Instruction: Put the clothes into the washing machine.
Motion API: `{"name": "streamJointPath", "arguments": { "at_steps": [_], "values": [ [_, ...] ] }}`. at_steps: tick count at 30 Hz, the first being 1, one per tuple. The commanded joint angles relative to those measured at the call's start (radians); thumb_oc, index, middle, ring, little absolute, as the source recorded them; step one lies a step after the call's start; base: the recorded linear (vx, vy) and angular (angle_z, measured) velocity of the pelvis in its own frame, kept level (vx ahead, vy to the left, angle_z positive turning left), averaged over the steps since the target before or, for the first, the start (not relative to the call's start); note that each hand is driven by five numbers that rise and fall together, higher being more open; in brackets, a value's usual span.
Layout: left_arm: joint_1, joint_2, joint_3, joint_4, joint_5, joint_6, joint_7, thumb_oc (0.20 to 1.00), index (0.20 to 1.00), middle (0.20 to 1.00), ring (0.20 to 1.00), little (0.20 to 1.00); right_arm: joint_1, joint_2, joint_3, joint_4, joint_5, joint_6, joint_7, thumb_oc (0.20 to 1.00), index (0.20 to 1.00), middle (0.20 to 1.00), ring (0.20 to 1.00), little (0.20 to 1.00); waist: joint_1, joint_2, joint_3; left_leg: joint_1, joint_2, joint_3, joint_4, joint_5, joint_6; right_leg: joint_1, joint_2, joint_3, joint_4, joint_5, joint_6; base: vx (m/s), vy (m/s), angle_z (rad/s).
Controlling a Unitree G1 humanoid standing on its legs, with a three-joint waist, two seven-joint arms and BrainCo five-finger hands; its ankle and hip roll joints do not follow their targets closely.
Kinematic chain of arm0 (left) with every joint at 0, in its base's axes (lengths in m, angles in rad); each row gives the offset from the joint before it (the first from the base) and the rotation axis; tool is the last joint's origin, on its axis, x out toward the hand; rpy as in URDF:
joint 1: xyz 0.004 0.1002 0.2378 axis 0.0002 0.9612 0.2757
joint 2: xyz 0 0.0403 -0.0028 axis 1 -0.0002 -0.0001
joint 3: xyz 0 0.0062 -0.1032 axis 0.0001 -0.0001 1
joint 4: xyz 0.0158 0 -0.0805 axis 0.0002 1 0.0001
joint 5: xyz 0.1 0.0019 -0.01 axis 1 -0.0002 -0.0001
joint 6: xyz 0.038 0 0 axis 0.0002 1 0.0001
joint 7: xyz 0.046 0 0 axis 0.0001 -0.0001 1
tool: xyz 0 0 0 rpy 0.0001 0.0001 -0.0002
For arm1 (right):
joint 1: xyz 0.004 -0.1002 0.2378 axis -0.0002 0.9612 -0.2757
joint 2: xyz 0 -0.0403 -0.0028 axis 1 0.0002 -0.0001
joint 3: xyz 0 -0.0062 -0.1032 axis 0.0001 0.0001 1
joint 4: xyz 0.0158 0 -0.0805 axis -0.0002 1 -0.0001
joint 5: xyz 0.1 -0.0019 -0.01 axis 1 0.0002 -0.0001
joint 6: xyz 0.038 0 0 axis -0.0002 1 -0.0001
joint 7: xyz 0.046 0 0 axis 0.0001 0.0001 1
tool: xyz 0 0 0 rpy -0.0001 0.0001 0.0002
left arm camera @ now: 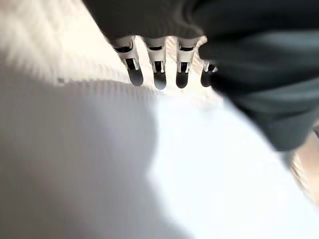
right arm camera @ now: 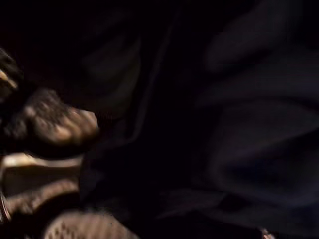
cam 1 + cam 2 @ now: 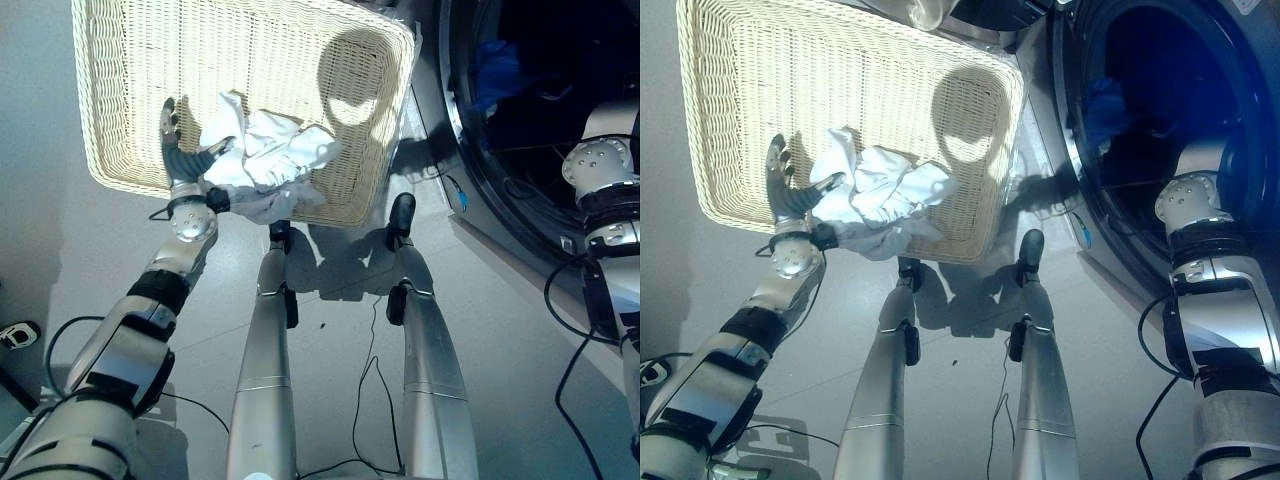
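Your left hand (image 3: 178, 150) is inside the wicker basket (image 3: 130, 60) on the floor, fingers straight and spread, lying against the near-left edge of the crumpled white clothes (image 3: 270, 150) without curling round them. Your right arm reaches into the dark drum of the washing machine (image 3: 1160, 90), beside the basket, where a blue garment (image 3: 1102, 105) lies. You cannot tell how the right hand's fingers stand in the dark.
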Motion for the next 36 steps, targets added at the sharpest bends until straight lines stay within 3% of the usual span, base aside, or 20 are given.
{"name": "streamJointPath", "arguments": {
  "at_steps": [1,5,6,8,9,10,11,14,15,16,18,20,21,23,28,36],
  "values": [
    [0.021,0.032,0.078,0.017,-0.023,-0.049,-0.048,1.0,1.0,1.0,1.0,1.0,-0.109,-0.342,0.035,-0.085,-0.171,-0.047,-0.121,0.2,0.2,0.2,0.2,0.2,-0.041,-0.012,-0.023,0.045,-0.052,-0.045,0.005,-0.033,0.038,0.087,0.054,-0.068,0.04,-0.034,0.061,0.0,0.0,0.0],
    [0.025,0.028,0.07,0.034,-0.036,-0.061,-0.078,1.0,1.0,1.0,1.0,1.0,-0.109,-0.358,0.041,-0.032,-0.212,-0.052,-0.17,0.2,0.2,0.2,0.2,0.2,-0.034,-0.01,-0.023,0.049,-0.064,-0.053,0.009,-0.035,0.044,0.093,0.05,-0.072,0.037,-0.039,0.055,0.0,-0.001,0.01],
    [0.027,0.028,0.07,0.033,-0.041,-0.061,-0.081,1.0,1.0,1.0,1.0,1.0,-0.105,-0.358,0.042,-0.029,-0.2,-0.046,-0.152,0.26,0.26,0.26,0.26,0.26,-0.034,-0.007,-0.023,0.047,-0.065,-0.053,0.009,-0.036,0.044,0.091,0.05,-0.072,0.038,-0.04,0.054,0.02,-0.004,0.04],
    [0.031,0.026,0.069,0.032,-0.05,-0.057,-0.085,1.0,1.0,1.0,1.0,1.0,-0.085,-0.351,0.041,-0.028,-0.188,-0.01,-0.114,0.878,0.878,0.878,0.878,0.878,-0.034,-0.005,-0.023,0.054,-0.068,-0.054,0.014,-0.047,0.046,0.096,0.052,-0.071,0.042,-0.049,0.053,0.0,0.0,0.0],
    [0.027,0.024,0.068,0.031,-0.051,-0.058,-0.088,1.0,1.0,1.0,1.0,1.0,-0.075,-0.341,0.039,-0.023,-0.166,0.027,-0.056,1.0,1.0,1.0,1.0,1.0,-0.034,-0.005,-0.023,0.044,-0.07,-0.053,0.016,-0.041,0.047,0.088,0.05,-0.072,0.04,-0.043,0.051,0.0,0.0,0.0],
    [0.027,0.024,0.068,0.031,-0.051,-0.058,-0.088,1.0,1.0,1.0,1.0,1.0,-0.075,-0.341,0.039,-0.023,-0.166,0.027,-0.056,1.0,1.0,1.0,1.0,1.0,-0.034,-0.005,-0.023,0.044,-0.07,-0.053,0.016,-0.041,0.047,0.088,0.05,-0.072,0.04,-0.043,0.051,0.0,0.0,0.0],
    [0.022,0.023,0.065,0.027,-0.054,-0.058,-0.097,1.0,1.0,1.0,1.0,1.0,-0.066,-0.327,0.054,-0.012,-0.185,0.093,-0.031,1.0,1.0,1.0,1.0,1.0,-0.03,-0.004,-0.023,0.045,-0.073,-0.052,0.016,-0.041,0.049,0.088,0.049,-0.073,0.037,-0.042,0.05,0.0,0.0,0.0],
    [0.009,0.02,0.049,0.017,-0.039,-0.059,-0.105,1.0,1.0,1.0,1.0,1.0,-0.05,-0.309,0.097,0.027,-0.213,0.301,0.027,1.0,1.0,1.0,1.0,1.0,-0.025,-0.001,-0.023,0.05,-0.074,-0.05,0.018,-0.048,0.05,0.094,0.048,-0.074,0.038,-0.048,0.052,0.0,-0.003,0.01],
    [-0.006,0.018,0.033,0.018,0.0,-0.061,-0.1,1.0,1.0,1.0,1.0,1.0,-0.054,-0.302,0.131,0.056,-0.296,0.437,0.076,1.0,1.0,1.0,1.0,1.0,-0.023,0.001,-0.023,0.049,-0.076,-0.051,0.022,-0.049,0.051,0.094,0.047,-0.072,0.036,-0.046,0.052,0.0,0.0,0.0],
    [-0.013,0.019,0.023,0.017,0.02,-0.06,-0.1,1.0,1.0,1.0,1.0,1.0,-0.061,-0.301,0.151,0.062,-0.305,0.459,0.064,1.0,1.0,1.0,1.0,1.0,-0.021,0.001,-0.023,0.047,-0.078,-0.052,0.024,-0.05,0.052,0.093,0.046,-0.072,0.034,-0.045,0.051,0.0,0.0,0.0],
    [-0.028,0.015,0.0,0.01,0.07,-0.059,-0.1,1.0,1.0,1.0,1.0,1.0,-0.082,-0.293,0.197,0.09,-0.352,0.566,0.085,1.0,1.0,1.0,1.0,1.0,-0.017,0.007,-0.023,0.043,-0.077,-0.048,0.026,-0.049,0.053,0.09,0.045,-0.075,0.039,-0.048,0.051,0.0,0.0,0.0],
    [-0.028,0.015,0.0,0.01,0.07,-0.059,-0.1,1.0,1.0,1.0,1.0,1.0,-0.082,-0.293,0.197,0.09,-0.352,0.566,0.085,1.0,1.0,1.0,1.0,1.0,-0.017,0.007,-0.023,0.043,-0.077,-0.048,0.026,-0.049,0.053,0.09,0.045,-0.075,0.039,-0.048,0.051,0.0,-0.02,0.0],
    [-0.066,0.016,-0.057,-0.008,0.106,-0.052,-0.089,1.0,1.0,1.0,1.0,1.0,-0.112,-0.275,0.29,0.125,-0.563,0.721,0.117,1.0,1.0,1.0,1.0,1.0,-0.009,0.014,-0.023,0.028,-0.084,-0.051,0.036,-0.05,0.058,0.078,0.041,-0.078,0.044,-0.045,0.053,0.01,-0.049,0.01],
    [-0.082,0.017,-0.06,-0.021,0.082,-0.053,-0.081,1.0,1.0,1.0,1.0,1.0,-0.128,-0.254,0.343,0.079,-0.698,0.804,0.113,1.0,1.0,1.0,1.0,1.0,-0.005,0.02,-0.023,0.021,-0.086,-0.049,0.039,-0.051,0.06,0.069,0.039,-0.084,0.052,-0.05,0.055,0.0,-0.028,0.04],
    [-0.1,0.01,-0.049,-0.024,0.083,-0.055,-0.092,1.0,1.0,1.0,1.0,1.0,-0.113,-0.208,0.374,0.004,-0.81,0.848,0.113,1.0,1.0,1.0,1.0,1.0,-0.004,0.028,-0.023,0.012,-0.085,-0.043,0.04,-0.054,0.06,0.056,0.035,-0.086,0.062,-0.061,0.057,0.0,0.0,0.02],
    [-0.104,-0.023,-0.01,-0.002,0.039,-0.063,-0.069,1.0,1.0,1.0,1.0,1.0,-0.004,-0.136,0.331,-0.09,-0.947,0.788,0.076,1.0,1.0,1.0,1.0,1.0,-0.013,0.036,-0.023,0.007,-0.081,-0.031,0.036,-0.059,0.056,0.04,0.033,-0.08,0.075,-0.075,0.061,0.0,0.001,0.0]
  ]
}}
